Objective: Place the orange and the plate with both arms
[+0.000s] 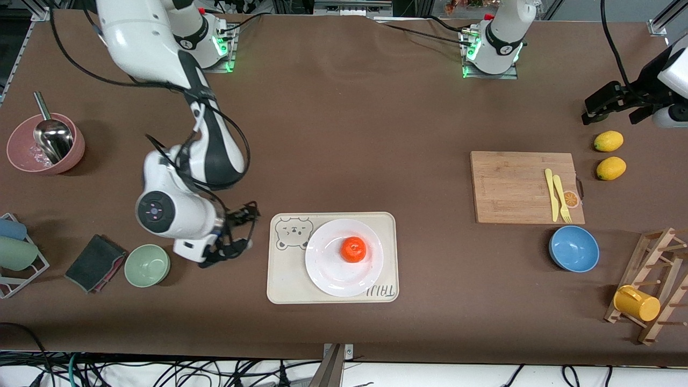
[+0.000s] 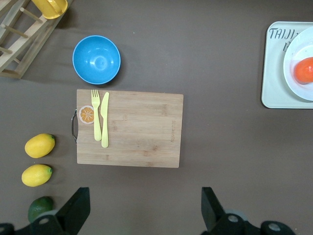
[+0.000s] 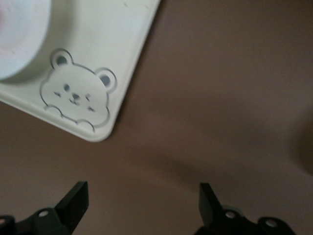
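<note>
Orange [image 1: 353, 249]: sits on the plate [image 1: 328, 279], a little off its middle, toward the left arm's end of the table [image 1: 344, 118].

Plate: white, round, lying on the cream bear-printed tray [image 1: 282, 279]; it covers most of the tray's half toward the left arm's end.

Right gripper [image 1: 236, 244]: low over bare table just beside the tray's bear corner, between the tray and the green bowl [image 1: 147, 265]. Fingers [image 3: 73, 198] spread wide, holding nothing.

Left gripper [image 1: 618, 105]: up over the table's edge at the left arm's end, near the two lemons [image 1: 608, 141]; this arm waits. Fingers [image 2: 78, 208] wide apart, empty.

Cutting board [image 1: 524, 187]: wooden, carrying a yellow fork [image 1: 562, 199] and knife [image 1: 551, 193] side by side, with an orange-slice picture [image 1: 571, 199] at its edge.

Blue bowl [image 1: 574, 248]: nearer the front camera than the board.

Wooden rack [image 1: 658, 285]: holds a yellow cup [image 1: 637, 303].

Pink bowl [image 1: 45, 144]: holds a metal ladle [image 1: 52, 137], at the right arm's end.

Dark cloth [image 1: 94, 263]: beside the green bowl.

Green fruit [image 2: 40, 208]: next to the lemons, seen only in the left wrist view.
</note>
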`<state>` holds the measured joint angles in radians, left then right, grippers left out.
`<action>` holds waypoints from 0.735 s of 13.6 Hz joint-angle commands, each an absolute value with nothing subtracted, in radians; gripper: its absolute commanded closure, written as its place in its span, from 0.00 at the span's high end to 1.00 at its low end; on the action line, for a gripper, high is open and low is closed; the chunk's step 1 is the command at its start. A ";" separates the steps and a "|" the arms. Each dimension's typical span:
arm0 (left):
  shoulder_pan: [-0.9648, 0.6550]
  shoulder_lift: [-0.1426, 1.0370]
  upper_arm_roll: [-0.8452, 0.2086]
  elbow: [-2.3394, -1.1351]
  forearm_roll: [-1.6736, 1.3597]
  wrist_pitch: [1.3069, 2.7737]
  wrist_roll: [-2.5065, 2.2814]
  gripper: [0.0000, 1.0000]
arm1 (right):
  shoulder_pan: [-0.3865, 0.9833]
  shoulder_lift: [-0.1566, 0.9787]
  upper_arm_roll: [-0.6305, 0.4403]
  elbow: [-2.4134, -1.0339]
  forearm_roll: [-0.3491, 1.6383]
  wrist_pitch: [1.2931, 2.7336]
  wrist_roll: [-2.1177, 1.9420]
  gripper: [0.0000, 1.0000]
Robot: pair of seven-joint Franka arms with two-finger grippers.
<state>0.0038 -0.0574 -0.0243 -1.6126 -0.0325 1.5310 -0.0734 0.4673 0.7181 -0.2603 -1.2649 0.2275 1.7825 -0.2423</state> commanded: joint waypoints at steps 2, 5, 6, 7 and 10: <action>-0.011 -0.054 -0.012 -1.591 0.002 1.477 -0.058 1.00 | 0.469 0.507 -0.398 -1.322 0.167 1.567 -0.297 1.00; -0.005 -0.052 -0.005 -1.591 0.002 1.470 -0.058 1.00 | 0.465 0.430 -0.529 -1.232 0.164 1.488 -0.458 1.00; -0.002 -0.054 -0.002 -1.592 0.002 1.450 -0.058 1.00 | 0.474 0.426 -0.581 -1.195 0.160 1.467 -0.463 1.00; 0.011 -0.054 -0.002 -1.592 0.002 1.418 -0.058 1.00 | 0.515 0.402 -0.622 -1.193 0.147 1.485 -0.459 1.00; 0.051 -0.049 -0.003 -1.592 -0.012 1.417 -0.057 1.00 | 0.459 0.315 -0.519 -1.248 0.089 1.367 -0.453 1.00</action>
<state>0.0303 -0.0570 0.0011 -1.6115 -0.0323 1.4360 -0.0731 0.4758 0.3642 -0.5888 -1.2078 0.1307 1.4256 -0.4618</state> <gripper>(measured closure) 0.000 0.000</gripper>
